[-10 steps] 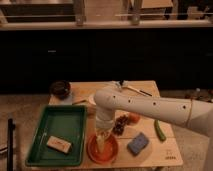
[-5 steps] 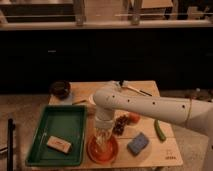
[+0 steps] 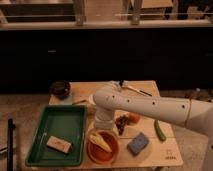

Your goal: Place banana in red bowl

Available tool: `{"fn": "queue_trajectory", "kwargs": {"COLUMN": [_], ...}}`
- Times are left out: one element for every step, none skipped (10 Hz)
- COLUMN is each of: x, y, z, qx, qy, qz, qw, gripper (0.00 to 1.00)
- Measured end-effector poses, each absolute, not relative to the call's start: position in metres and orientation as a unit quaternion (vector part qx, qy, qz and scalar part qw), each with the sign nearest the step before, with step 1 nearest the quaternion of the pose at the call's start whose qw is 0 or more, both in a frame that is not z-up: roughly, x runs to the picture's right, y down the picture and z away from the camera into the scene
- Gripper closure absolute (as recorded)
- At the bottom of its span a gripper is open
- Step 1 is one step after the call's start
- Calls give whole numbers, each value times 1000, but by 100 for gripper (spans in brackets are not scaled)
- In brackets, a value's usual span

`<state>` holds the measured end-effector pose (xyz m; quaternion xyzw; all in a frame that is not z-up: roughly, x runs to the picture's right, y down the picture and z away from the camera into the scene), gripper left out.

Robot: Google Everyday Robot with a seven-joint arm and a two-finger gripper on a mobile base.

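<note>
The banana [image 3: 100, 142] now lies in the red bowl [image 3: 103, 149], where 1 second ago the arm still covered that spot. The gripper [image 3: 102, 129] hangs just above the bowl's rim; its grip cannot be made out. The placing looks done, so only retreat remains.

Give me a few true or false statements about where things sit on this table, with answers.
1. The banana lies in the red bowl. True.
2. The gripper hangs over the green tray. False: it is above the red bowl.
3. The blue sponge is right of the red bowl. True.
4. The dark bowl sits in the tray. False: it stands on the table's far left corner.
5. The green vegetable lies in the red bowl. False: it lies on the table, right of the sponge.
</note>
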<state>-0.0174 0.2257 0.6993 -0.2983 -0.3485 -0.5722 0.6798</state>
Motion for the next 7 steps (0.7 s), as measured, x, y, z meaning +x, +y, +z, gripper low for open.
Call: {"fn": "queue_trajectory", "kwargs": {"x": [-17,-17,-16,-13,-12,-10,-8], "y": [225,225,224,223,222,220,219], "z": [700,700,700,700,700,702,704], "qx": [-297,-295,-292,-290,-287,-284,-280], "qy": [-348,-348,-347,-345,-343,-343,-342], "qz": [-571,-571,-569,-565,-563,-560,-556], "qw": [682,683,686,691,695,699,704], "gripper": [20,20,20,20,20,20,20]}}
